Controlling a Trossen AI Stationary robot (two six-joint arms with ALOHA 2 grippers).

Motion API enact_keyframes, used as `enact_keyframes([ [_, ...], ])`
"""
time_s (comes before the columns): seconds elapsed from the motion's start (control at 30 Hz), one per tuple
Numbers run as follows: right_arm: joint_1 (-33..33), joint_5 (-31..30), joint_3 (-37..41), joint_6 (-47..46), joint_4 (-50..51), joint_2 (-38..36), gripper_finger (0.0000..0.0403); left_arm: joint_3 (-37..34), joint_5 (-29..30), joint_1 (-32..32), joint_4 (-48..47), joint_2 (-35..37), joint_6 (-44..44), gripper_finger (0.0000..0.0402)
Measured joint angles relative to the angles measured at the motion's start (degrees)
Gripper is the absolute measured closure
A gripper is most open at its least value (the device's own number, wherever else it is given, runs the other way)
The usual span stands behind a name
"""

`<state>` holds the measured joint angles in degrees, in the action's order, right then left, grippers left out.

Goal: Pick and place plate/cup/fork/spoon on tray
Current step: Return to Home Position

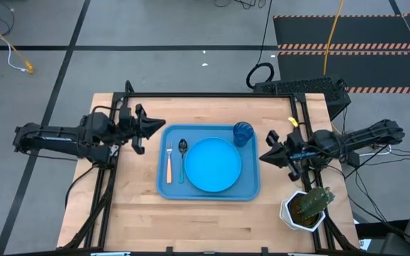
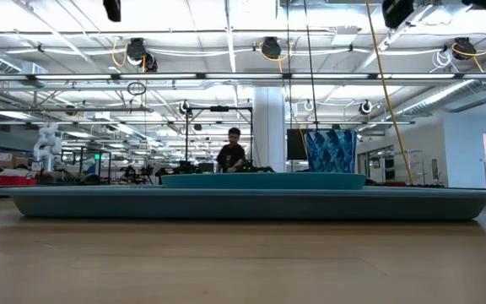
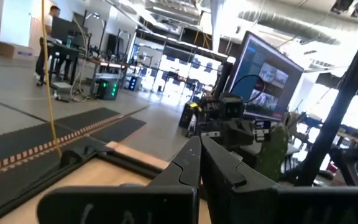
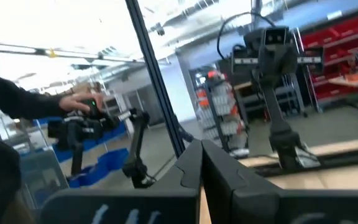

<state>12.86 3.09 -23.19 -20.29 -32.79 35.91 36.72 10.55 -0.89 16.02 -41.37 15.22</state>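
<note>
The blue tray [image 1: 251,190] lies in the middle of the table. On it rest the round blue plate [image 1: 213,165], the dark blue cup [image 1: 243,133] at its far right corner, the orange-handled fork [image 1: 169,162] and the blue-handled spoon [image 1: 182,158] at its left. In the low view the cup [image 2: 330,152] stands upright behind the plate's rim [image 2: 260,179]. My left gripper [image 1: 160,126] is shut and empty, raised beside the tray's left edge. My right gripper [image 1: 264,158] is shut and empty, raised beside the tray's right edge. Both show shut in their wrist views [image 3: 200,152] [image 4: 201,152].
A white pot with a cactus [image 1: 307,207] stands at the table's near right corner, close to my right arm. A black mesh-covered box lies past the far edge. Bare wood shows in front of the tray [image 1: 191,224]. People show in the room behind.
</note>
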Motion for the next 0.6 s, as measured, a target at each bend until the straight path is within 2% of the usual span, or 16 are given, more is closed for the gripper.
enact_keyframes([
  [0.33, -2.0, 0.0, 4.8, 0.0, -2.6, -0.3, 0.0403, -9.8, 0.0, 0.0, 0.3, 7.1, 0.0, 0.0394],
  [0.6, -4.0, 0.0, 11.4, 0.0, -6.0, -0.3, 0.0403, -14.7, 0.0, -0.4, 0.7, 11.5, 0.0, 0.0394],
])
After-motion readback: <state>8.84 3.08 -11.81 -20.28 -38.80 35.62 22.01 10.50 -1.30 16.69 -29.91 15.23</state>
